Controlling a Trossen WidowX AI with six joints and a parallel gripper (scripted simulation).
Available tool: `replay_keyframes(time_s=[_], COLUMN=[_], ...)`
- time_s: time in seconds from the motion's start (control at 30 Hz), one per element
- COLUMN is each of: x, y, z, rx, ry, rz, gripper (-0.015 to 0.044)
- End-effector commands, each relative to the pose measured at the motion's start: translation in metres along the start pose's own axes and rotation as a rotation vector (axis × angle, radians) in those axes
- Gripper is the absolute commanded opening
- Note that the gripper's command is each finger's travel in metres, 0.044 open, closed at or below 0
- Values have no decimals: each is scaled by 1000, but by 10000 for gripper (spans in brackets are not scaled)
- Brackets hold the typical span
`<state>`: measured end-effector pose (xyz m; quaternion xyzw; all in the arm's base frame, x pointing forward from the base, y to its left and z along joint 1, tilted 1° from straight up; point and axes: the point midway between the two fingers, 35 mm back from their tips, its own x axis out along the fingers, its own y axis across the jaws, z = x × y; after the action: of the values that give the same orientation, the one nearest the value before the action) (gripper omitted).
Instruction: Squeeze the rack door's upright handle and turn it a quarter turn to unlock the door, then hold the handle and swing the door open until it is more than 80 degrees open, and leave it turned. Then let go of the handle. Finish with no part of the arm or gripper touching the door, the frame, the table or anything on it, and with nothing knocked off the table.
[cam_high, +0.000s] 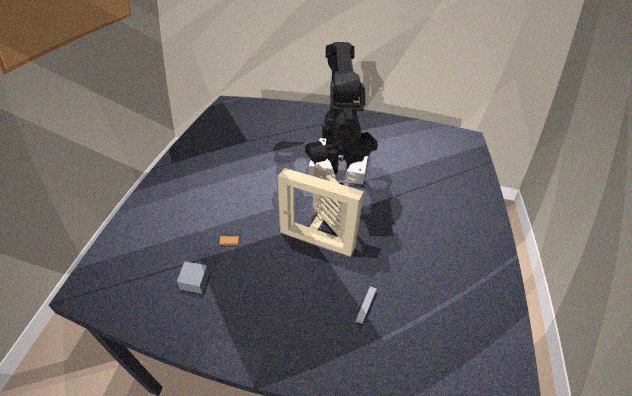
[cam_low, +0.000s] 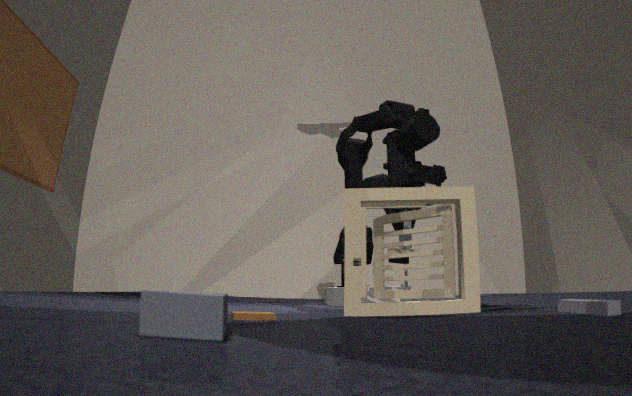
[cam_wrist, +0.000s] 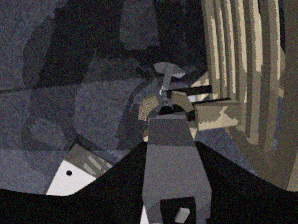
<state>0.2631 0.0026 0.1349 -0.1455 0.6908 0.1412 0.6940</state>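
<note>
The cream rack frame (cam_high: 352, 220) (cam_low: 354, 225) stands upright on the table. Its slatted door (cam_high: 328, 210) (cam_low: 378, 265) (cam_wrist: 244, 55) is partly open, swung toward the arm's side, with its hinge side at the right in the top and exterior views. The exact angle is unclear. In the wrist view the slats run along the right. My gripper (cam_low: 403, 250) (cam_wrist: 170, 148) is behind the door, pointing down, shut on the handle (cam_wrist: 183, 101), which shows as tan parts around the fingertips. The handle's turn is hard to tell. In the top view the fingertips are mostly hidden.
The arm's white base (cam_high: 357, 170) (cam_wrist: 65, 177) is close behind the frame. A grey block (cam_high: 192, 277) (cam_low: 182, 316) and a small orange block (cam_high: 229, 241) (cam_low: 253, 316) lie left of the frame. A light bar (cam_high: 366, 305) (cam_low: 589, 307) lies on the frame's far side from the arm.
</note>
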Motion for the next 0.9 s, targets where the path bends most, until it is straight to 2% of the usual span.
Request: replay_keyframes(time_s=[0.0,0.87], x=[1,1], y=[6,48], z=[2,24], rx=[85,448], ry=[-7,-8], rz=[-1,4], gripper=[15,15])
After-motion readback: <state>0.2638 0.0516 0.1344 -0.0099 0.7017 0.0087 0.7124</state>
